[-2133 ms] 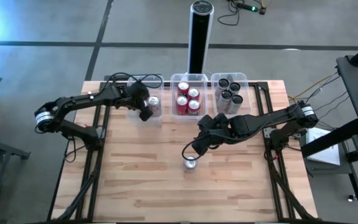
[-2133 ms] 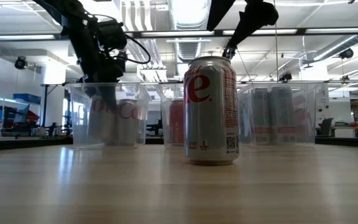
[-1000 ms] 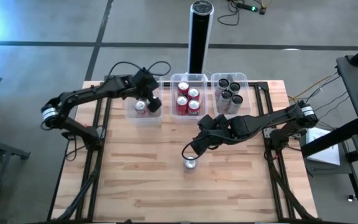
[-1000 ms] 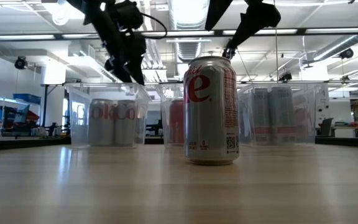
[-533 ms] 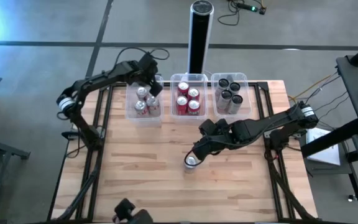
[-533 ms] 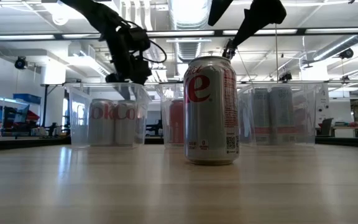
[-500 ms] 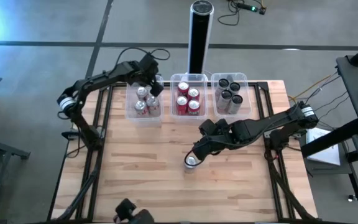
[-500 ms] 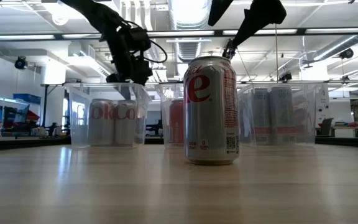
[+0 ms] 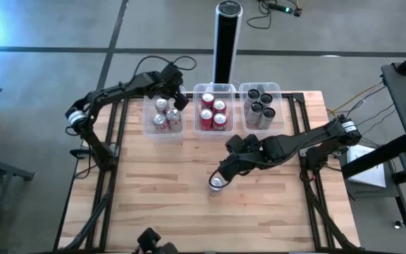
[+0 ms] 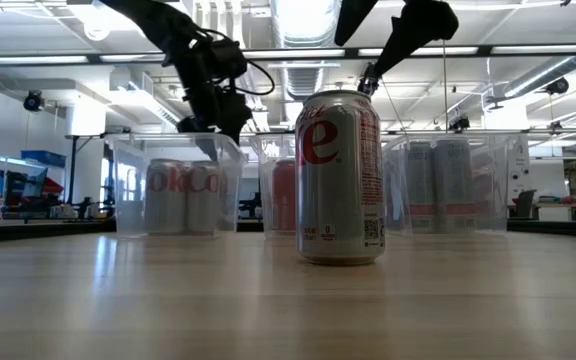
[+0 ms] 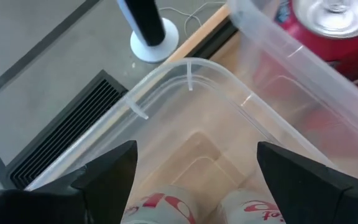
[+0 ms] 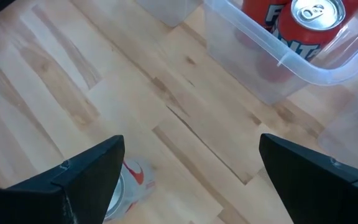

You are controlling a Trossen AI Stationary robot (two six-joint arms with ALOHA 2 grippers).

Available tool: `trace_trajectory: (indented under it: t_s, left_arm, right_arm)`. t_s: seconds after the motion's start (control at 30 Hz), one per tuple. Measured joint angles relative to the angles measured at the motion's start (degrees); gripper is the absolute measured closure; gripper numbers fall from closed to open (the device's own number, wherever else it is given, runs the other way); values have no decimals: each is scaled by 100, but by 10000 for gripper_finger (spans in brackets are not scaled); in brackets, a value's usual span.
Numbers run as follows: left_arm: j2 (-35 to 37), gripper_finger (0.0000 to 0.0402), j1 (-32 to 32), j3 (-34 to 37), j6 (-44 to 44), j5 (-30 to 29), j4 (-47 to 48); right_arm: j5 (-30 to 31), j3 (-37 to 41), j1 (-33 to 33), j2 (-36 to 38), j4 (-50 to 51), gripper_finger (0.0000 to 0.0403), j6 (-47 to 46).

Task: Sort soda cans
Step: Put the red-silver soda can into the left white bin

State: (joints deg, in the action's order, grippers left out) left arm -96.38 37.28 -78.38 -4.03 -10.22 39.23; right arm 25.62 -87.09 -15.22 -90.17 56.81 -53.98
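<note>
Silver, red and black cans already fill three bins; one silver can (image 9: pixel 216 183) remains on the wood, just below the right gripper (image 9: pixel 222 173), fingers spread. Left gripper (image 9: pixel 174 99), also spread, hovers over the silver bin (image 9: pixel 149 121).

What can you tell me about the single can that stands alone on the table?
The lone can has a silver body with red lettering, a small barcode and a shiny top. It stands upright on the wooden table, in front of the three clear bins, touching nothing but the wood. The right gripper hovers open just above it.
</note>
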Motion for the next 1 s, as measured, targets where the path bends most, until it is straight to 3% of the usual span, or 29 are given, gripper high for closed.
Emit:
trace_trajectory:
  t_s: [0.33,0.5,0.7,1.0]
  left_arm:
    - [22,84,-76,29,70,11,-27]
    - [186,84,-65,-58,315,-416,226]
    - [384,84,85,-24,171,-466,645]
    - [599,84,601,311,-705,41,815]
  right_arm:
    - [-3,4,-2,0,-5,35,-77]
    - [-5,4,-13,0,-5,35,-100]
    - [-8,4,-28,0,-7,35,-138]
    - [-9,31,-67,0,-12,35,-263]
